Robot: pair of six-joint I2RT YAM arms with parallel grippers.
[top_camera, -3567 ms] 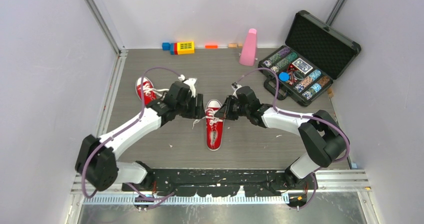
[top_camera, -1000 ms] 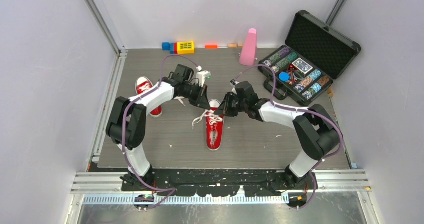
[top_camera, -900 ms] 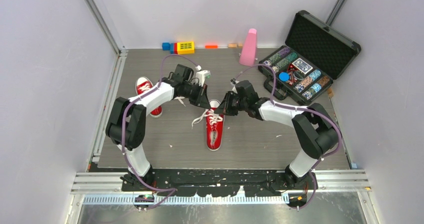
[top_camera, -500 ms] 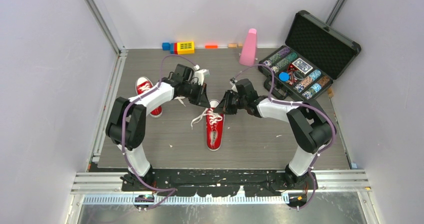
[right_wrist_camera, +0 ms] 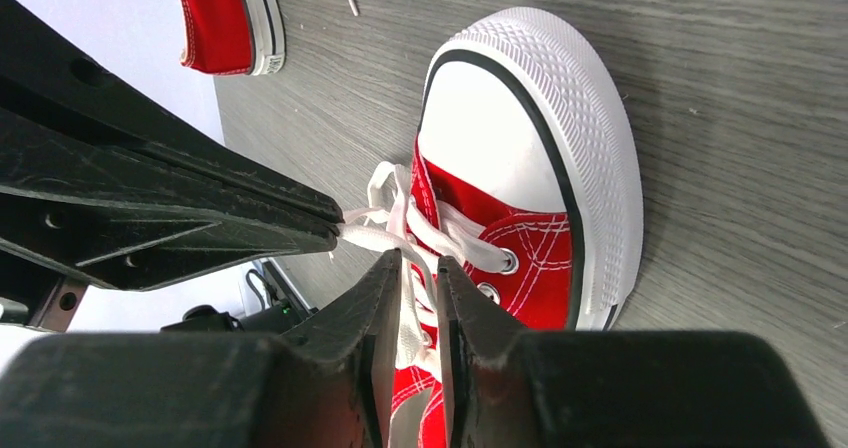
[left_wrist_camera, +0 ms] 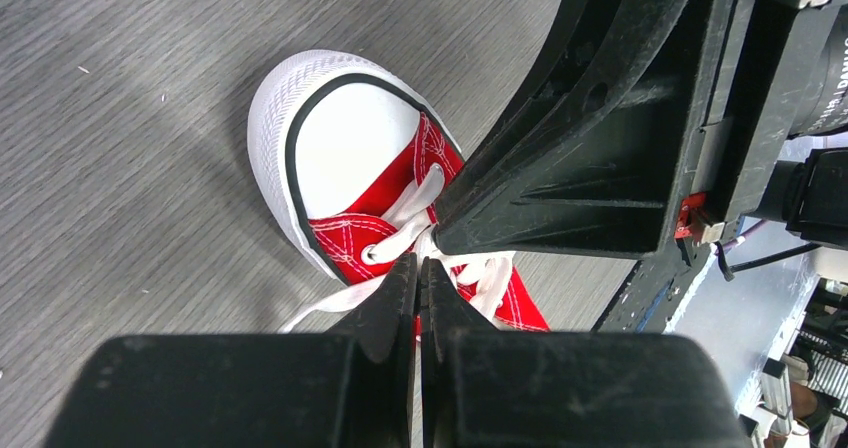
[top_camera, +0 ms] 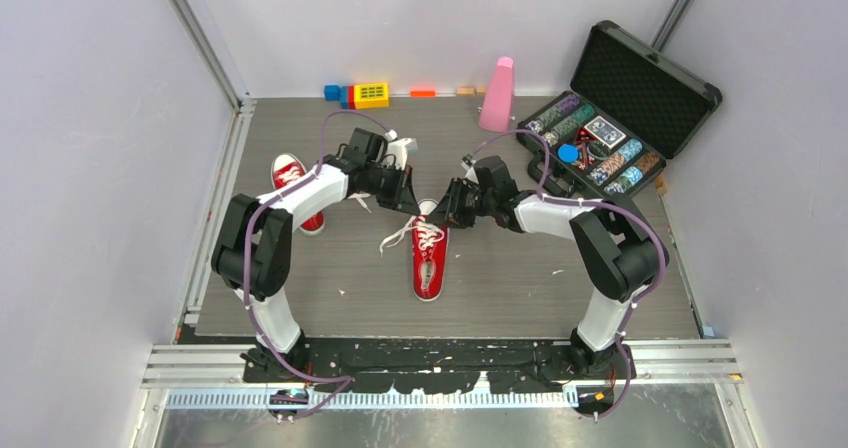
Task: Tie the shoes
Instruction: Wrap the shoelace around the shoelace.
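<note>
Right wrist view: left gripper (right_wrist_camera: 338,221) pinches white lace (right_wrist_camera: 398,211) of red canvas sneaker (right_wrist_camera: 520,158); right gripper (right_wrist_camera: 418,260) slightly parted astride lace. We judge knot-forming step; next needs firm grasp.

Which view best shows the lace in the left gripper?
Right wrist: the lace runs from the shoe into the left gripper's shut tips. Left wrist shows its shut jaws hiding most of that lace. From the top it is too small to make out.

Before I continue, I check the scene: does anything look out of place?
The middle shoe has a white lace trailing loose onto the table. The other shoe lies apart, near the left edge.
</note>
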